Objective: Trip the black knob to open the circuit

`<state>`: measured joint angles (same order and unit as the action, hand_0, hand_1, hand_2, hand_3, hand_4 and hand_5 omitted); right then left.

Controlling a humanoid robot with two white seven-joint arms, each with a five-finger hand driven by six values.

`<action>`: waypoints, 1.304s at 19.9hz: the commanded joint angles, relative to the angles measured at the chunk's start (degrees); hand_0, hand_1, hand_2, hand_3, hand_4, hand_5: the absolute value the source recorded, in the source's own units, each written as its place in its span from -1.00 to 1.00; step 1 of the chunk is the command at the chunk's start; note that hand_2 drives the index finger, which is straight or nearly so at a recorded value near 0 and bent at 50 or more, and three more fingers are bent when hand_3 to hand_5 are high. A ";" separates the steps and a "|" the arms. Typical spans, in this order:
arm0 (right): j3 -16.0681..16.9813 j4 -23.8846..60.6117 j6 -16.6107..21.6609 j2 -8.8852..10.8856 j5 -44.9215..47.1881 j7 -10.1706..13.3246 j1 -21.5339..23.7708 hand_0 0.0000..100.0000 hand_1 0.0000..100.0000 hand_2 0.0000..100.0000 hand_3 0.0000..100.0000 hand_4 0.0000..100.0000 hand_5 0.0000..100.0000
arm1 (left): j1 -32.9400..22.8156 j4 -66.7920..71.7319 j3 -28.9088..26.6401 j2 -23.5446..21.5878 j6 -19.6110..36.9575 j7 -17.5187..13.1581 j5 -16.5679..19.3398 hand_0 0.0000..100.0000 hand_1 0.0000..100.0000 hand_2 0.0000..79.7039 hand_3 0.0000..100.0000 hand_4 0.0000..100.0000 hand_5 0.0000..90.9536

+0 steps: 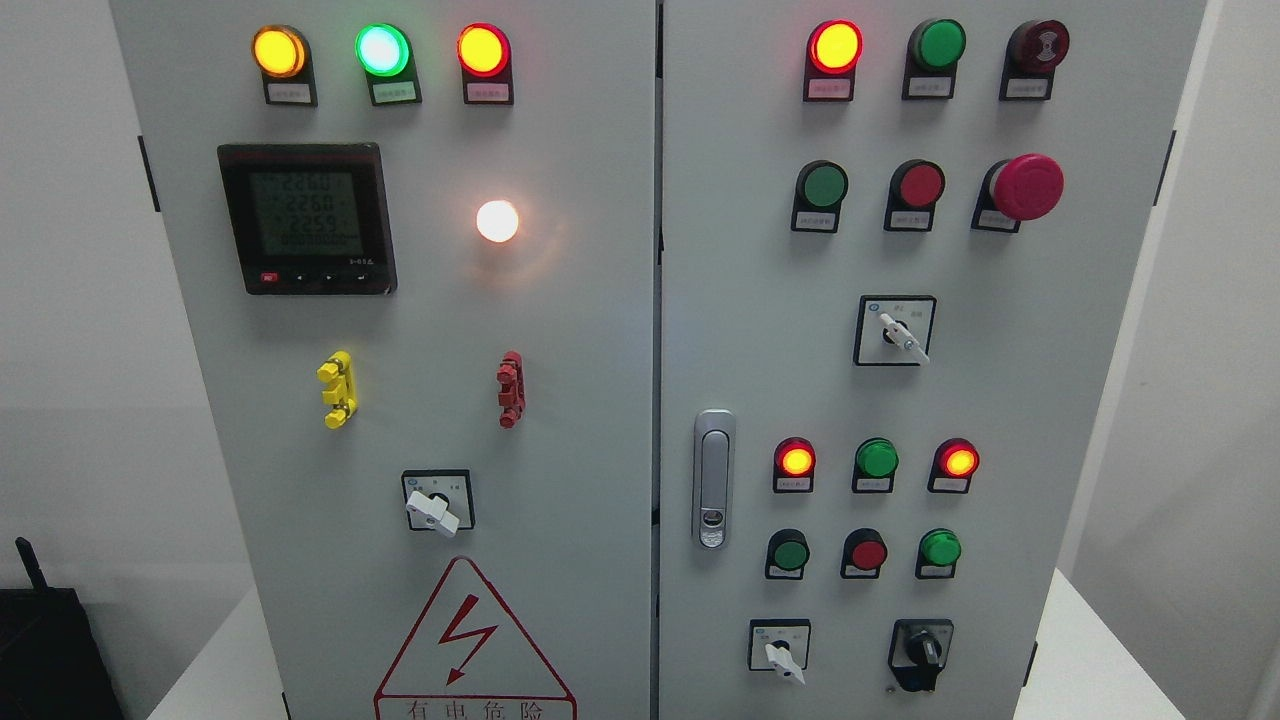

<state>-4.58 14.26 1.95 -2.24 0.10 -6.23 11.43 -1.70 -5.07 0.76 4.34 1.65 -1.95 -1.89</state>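
Hands out of frame, their state unknowable, we face the grey steel control cabinet [600,400], whose black rotary knob [921,653] sits untouched at the right door's bottom corner, and judge a firm pinch-and-twist will trip it.

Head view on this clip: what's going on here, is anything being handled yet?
Nothing is being handled yet. The camera faces a grey two-door control cabinet and neither robot hand is in the picture. The black knob sits at the lower right of the right door, untouched, beside a white-handled switch. Several indicator lamps are lit, among them a red one at the top of the right door, and the meter on the left door shows readings.
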 commanded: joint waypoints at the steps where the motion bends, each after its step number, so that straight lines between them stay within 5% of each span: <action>1: 0.62 3.74 0.60 0.31 0.34 0.43 1.65 -0.93 -0.42 -1.00 -1.00 -1.00 -1.00 | 0.03 0.06 -0.05 0.05 0.02 0.02 -0.14 -0.76 -0.22 -1.00 -1.00 -1.00 -1.00; 6: 0.62 14.38 1.56 1.54 0.43 0.52 5.70 -0.92 -0.41 -1.00 -1.00 -1.00 -1.00 | 0.03 0.06 -0.05 0.05 -0.07 0.02 -0.14 -0.76 -0.22 -1.00 -1.00 -1.00 -1.00; 15: -0.16 21.33 14.47 5.14 8.42 0.96 6.50 -0.84 -0.28 -1.00 -0.75 -0.92 -1.00 | 0.03 0.06 -0.05 0.05 0.02 0.02 -0.14 -0.76 -0.22 -1.00 -1.00 -1.00 -1.00; 18: -0.43 23.70 18.43 5.23 9.04 4.11 6.58 -0.80 -0.23 -1.00 -0.56 -0.75 -1.00 | 0.03 0.06 -0.05 0.05 -0.07 0.02 -0.14 -0.76 -0.22 -1.00 -1.00 -1.00 -1.00; 22: -0.43 29.58 19.32 5.49 9.04 5.97 8.07 -0.79 -0.07 -1.00 0.02 -0.31 -1.00 | 0.03 0.06 -0.05 0.05 -0.07 0.02 -0.14 -0.76 -0.22 -1.00 -1.00 -1.00 -1.00; 26: -2.53 35.13 23.26 7.51 9.13 8.24 9.13 -0.76 0.05 -1.00 0.44 -0.07 -0.82 | 0.03 0.06 -0.05 0.05 -0.07 0.02 -0.14 -0.76 -0.22 -1.00 -1.00 -1.00 -1.00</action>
<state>-6.02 47.29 23.38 4.75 8.95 0.99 20.27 -1.69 -5.07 0.76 4.34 1.65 -1.95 -1.89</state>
